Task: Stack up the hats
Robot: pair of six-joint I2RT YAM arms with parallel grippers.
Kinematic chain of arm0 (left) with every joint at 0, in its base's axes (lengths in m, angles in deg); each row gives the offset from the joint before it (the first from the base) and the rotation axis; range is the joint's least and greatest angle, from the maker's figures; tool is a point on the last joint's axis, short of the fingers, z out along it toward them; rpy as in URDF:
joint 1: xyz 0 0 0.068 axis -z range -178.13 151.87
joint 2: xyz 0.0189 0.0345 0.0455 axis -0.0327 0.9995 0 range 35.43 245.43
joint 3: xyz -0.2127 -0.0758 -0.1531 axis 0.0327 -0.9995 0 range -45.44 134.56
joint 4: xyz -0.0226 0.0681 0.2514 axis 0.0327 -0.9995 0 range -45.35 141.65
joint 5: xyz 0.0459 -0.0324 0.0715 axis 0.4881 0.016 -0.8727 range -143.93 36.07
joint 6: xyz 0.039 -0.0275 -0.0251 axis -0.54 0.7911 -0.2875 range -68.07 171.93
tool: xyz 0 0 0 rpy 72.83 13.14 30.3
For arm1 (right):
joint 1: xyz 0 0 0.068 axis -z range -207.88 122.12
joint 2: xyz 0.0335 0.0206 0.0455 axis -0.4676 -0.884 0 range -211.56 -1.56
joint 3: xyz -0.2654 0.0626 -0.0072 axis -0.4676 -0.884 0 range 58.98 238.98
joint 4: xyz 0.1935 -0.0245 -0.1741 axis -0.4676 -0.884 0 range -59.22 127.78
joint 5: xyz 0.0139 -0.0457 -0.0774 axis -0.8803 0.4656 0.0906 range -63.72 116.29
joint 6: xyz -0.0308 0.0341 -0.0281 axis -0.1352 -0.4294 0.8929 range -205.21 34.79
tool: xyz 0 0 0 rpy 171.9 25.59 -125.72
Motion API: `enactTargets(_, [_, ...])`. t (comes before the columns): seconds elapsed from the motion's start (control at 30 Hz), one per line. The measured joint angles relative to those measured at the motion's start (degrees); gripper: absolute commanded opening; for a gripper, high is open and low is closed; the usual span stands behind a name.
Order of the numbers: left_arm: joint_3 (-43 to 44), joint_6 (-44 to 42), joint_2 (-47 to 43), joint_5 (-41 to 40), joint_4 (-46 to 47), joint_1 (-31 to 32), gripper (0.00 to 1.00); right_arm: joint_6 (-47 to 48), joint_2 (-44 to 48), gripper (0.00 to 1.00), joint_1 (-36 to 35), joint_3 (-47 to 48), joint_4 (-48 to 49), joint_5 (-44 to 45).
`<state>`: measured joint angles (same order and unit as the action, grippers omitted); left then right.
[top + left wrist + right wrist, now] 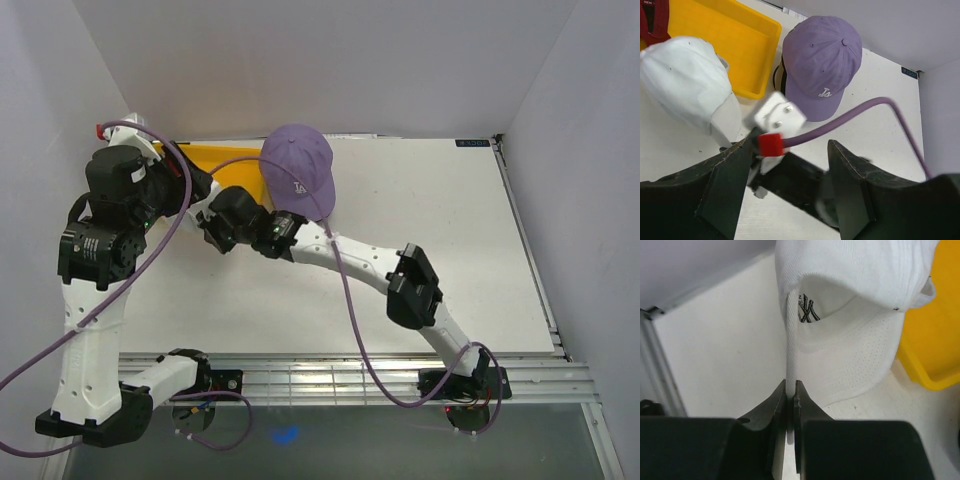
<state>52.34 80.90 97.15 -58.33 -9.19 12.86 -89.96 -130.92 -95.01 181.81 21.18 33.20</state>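
Pinching the white cap (840, 270) by its edge with the right gripper (791, 390): jaws narrow, a thin fold of fabric between them. Dark NY visible on the front of the crown. Located just beside the yellow tray (725, 35), against its long near wall, crown overlapping that wall in the left wrist view. Cannot tell whether lifted clear of the desk (430, 230).

Holding the left gripper (790, 145) wide, nothing between its fingers, above the right arm's wrist and near the tray's near wall.

Noted the lavender cap (822, 60) just beside the tray's short end, a different side from the white cap. Crown up, white LA showing, brim pointing toward the front of the desk. Sitting on something dark, mostly hidden.

Spotted a scrap of the red cap (652, 22) at the tray's far corner, cut off by the frame edge. Cannot tell if inside the tray.
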Motion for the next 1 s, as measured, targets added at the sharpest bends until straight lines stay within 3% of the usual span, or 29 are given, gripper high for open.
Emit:
enactTargets(0.13, [1.92, 0.42, 0.07, 0.46, 0.11, 0.00, 0.71, -7.43, 7.80, 0.08, 4.79, -0.70, 2.21, -10.97])
enactTargets(0.27, [6.25, 1.16, 0.07, 0.55, 0.07, 0.00, 0.71, -18.67, 14.60, 0.08, 12.11, -5.25, 10.75, -21.55])
enactTargets(0.5, [15.98, 2.67, -2.05, 0.31, 1.42, 0.00, 0.73, -42.97, 14.56, 0.08, 24.70, -7.56, 29.53, -33.27])
enactTargets(0.6, [18.80, 3.02, -4.04, -0.09, 2.16, 0.00, 0.73, -58.29, 13.49, 0.08, 28.98, -11.74, 42.97, -35.19])
enactTargets(0.73, [22.03, 3.02, -5.88, -0.63, 2.60, 0.00, 0.74, -79.12, 6.34, 0.08, 33.20, -9.55, 59.23, -34.45])
enactTargets(0.9, [22.53, 3.02, -5.66, -0.68, 2.29, 0.00, 0.73, -96.85, -0.57, 0.08, 36.33, -7.58, 67.30, -30.42])
enactTargets(1.0, [22.03, 3.02, -4.83, -0.66, 2.10, 0.00, 0.73, -102.75, -0.07, 0.08, 37.20, -12.33, 71.78, -28.15])
